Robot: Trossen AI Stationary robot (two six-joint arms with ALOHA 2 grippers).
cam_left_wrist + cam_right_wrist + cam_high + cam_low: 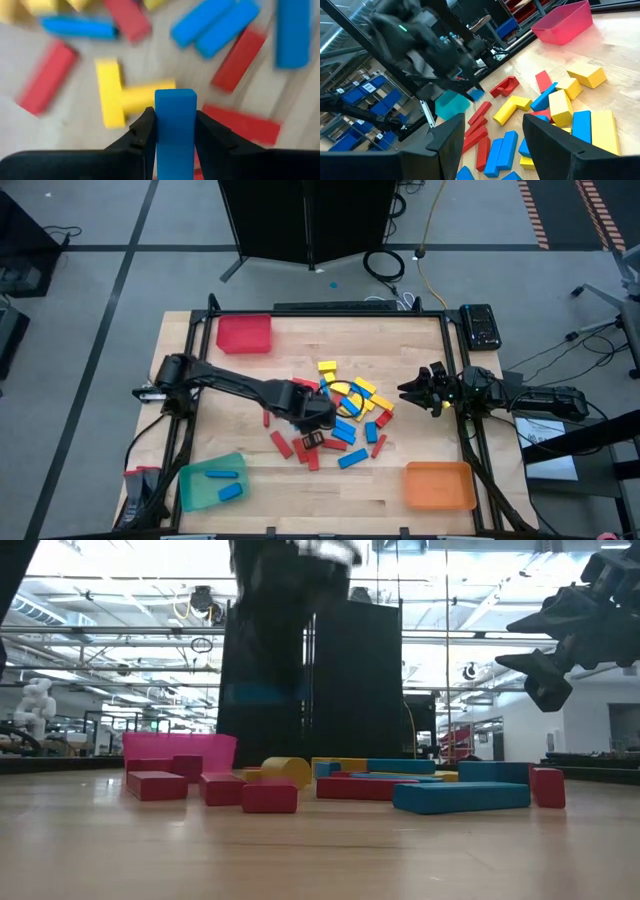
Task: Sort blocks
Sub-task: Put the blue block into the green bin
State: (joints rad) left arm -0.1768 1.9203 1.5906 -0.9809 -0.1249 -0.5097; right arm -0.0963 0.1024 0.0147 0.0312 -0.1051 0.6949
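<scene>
The left hand (312,420), seen from above, sits over the left side of the scattered pile of small flat red, blue and yellow blocks (345,420) in the middle of the pale wooden counter (300,490), its dark arm stretched out low from the counter's left edge. The right hand (412,390) waits just beside the pile's right side, its arm reaching in from the right edge. A red plastic tray (245,333) stands at the far left, an orange plastic tray (438,485) at the near right, and a green plastic tray (212,481) at the near left with two blue blocks inside.

In the low view the blocks lie in a loose row on the counter, and the right hand (540,665) hangs above their right end.

In the left wrist view the left hand (175,135) is clamped on a solid blue rectangular block (175,130), one finger on each long side, the block pointing forward above the pile.

In the right wrist view the right hand (492,140) has its fingers (451,137) apart and holds nothing.
</scene>
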